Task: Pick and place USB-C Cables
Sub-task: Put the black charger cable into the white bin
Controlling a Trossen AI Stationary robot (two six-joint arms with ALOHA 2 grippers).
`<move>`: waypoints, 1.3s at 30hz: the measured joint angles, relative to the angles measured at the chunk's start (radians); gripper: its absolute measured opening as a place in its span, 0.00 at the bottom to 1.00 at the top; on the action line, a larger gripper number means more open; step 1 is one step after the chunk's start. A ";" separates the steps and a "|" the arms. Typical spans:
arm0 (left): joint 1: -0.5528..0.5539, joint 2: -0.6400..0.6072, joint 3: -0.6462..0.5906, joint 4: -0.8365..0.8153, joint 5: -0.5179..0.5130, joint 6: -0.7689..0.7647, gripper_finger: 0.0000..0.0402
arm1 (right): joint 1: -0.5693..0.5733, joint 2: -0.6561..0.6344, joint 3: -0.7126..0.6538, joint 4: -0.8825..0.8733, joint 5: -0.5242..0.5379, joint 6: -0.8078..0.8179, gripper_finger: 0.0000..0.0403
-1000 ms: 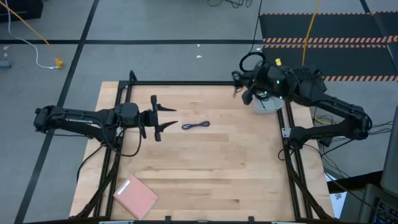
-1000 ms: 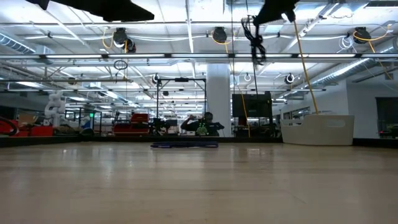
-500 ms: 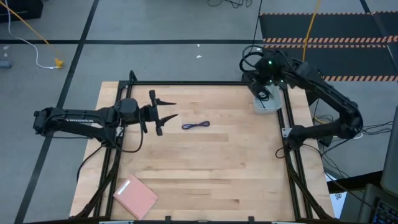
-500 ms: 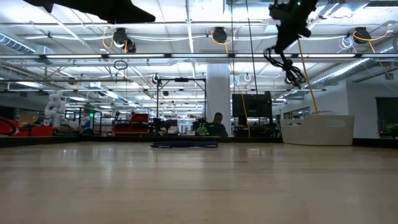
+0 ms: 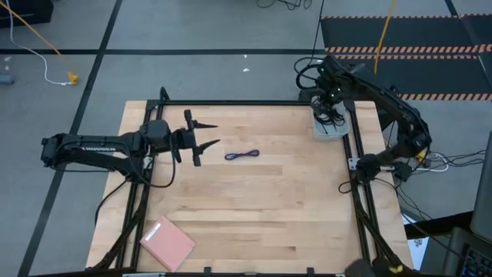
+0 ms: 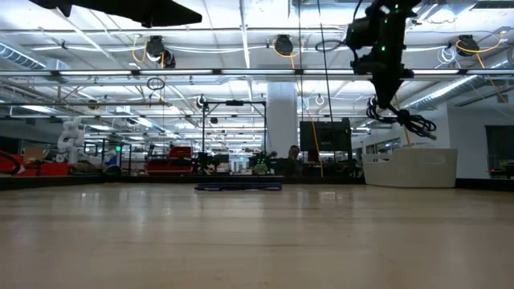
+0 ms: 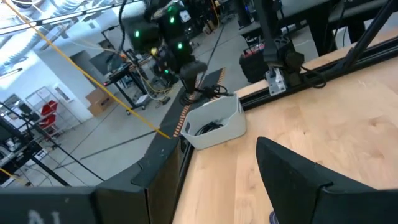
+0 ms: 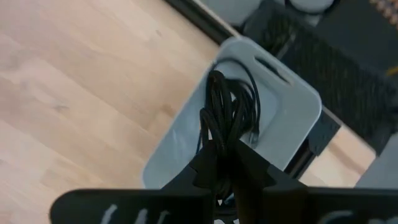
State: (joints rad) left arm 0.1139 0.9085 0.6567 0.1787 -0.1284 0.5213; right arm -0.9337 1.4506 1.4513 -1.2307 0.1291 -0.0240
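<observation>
Black USB-C cable bundle (image 8: 225, 118) hangs above the white bin (image 8: 292, 124), clamped between the right gripper (image 8: 229, 163) fingers. Bin holds another black cable (image 7: 208, 129). Blue-purple cable (image 5: 241, 155) lies mid-tabletop (image 5: 254, 208). Left gripper (image 5: 206, 143) fingers apart, empty, near it.

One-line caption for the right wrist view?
Right gripper holds a black cable above the white bin.

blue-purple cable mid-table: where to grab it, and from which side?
Take the blue-purple cable at its middle, coming straight down from above. It lies flat on the table as a short, thin strand running left to right, so set the fingers across it. The open left gripper hovers just to its left and looks best placed; the right gripper holds a black cable over the white bin.
</observation>
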 joint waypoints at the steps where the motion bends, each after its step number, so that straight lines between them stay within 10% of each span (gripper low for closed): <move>1: 0.000 0.000 0.000 0.000 0.000 0.000 0.53 | -0.011 0.018 0.000 -0.007 0.000 0.000 0.04; 39: 0.000 0.000 0.000 0.006 0.000 0.006 0.53 | -0.112 0.189 0.006 0.026 0.054 -0.014 0.06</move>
State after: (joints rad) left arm 0.1139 0.9085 0.6567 0.1852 -0.1287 0.5275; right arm -1.0458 1.6394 1.4575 -1.2045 0.1832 -0.0381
